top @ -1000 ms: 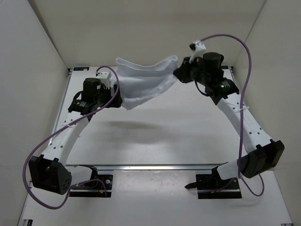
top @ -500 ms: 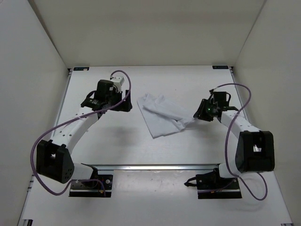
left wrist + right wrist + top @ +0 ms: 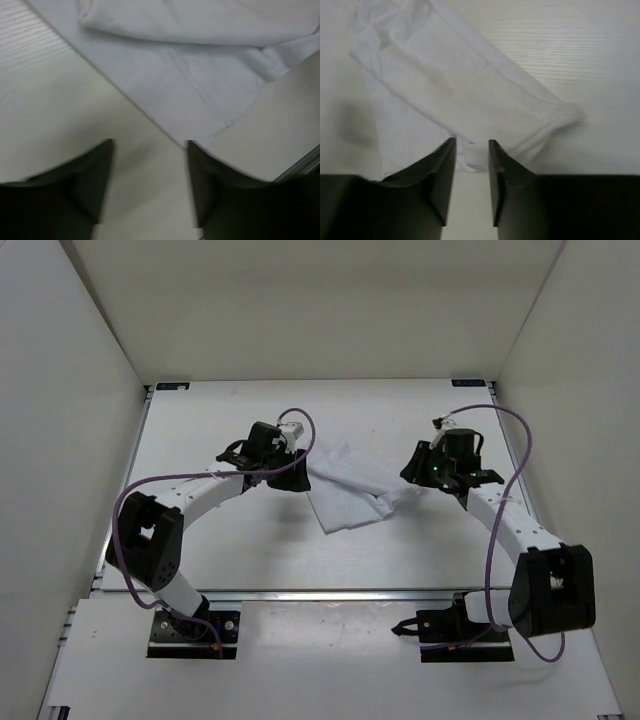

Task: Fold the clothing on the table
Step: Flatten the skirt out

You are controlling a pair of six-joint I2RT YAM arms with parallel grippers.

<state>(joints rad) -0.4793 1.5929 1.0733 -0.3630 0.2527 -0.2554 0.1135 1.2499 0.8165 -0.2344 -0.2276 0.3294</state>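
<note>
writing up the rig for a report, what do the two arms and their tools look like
The left arm and right arm match: white links, chunky black joint housings and black base plates. A purple cable loops loosely along each. The left tool and right tool are black, each with two flat tapering fingers. A small green light glows near the right wrist.

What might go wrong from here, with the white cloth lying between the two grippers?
The right gripper's fingers are above the clothing with nothing between them; if that arm comes down, it may snag and drag the cloth out of shape.
The left gripper stands open over bare table beside the cloth's edge; closing there would probably miss it.
The clothing lies rumpled, so a fold may come out uneven.
</note>
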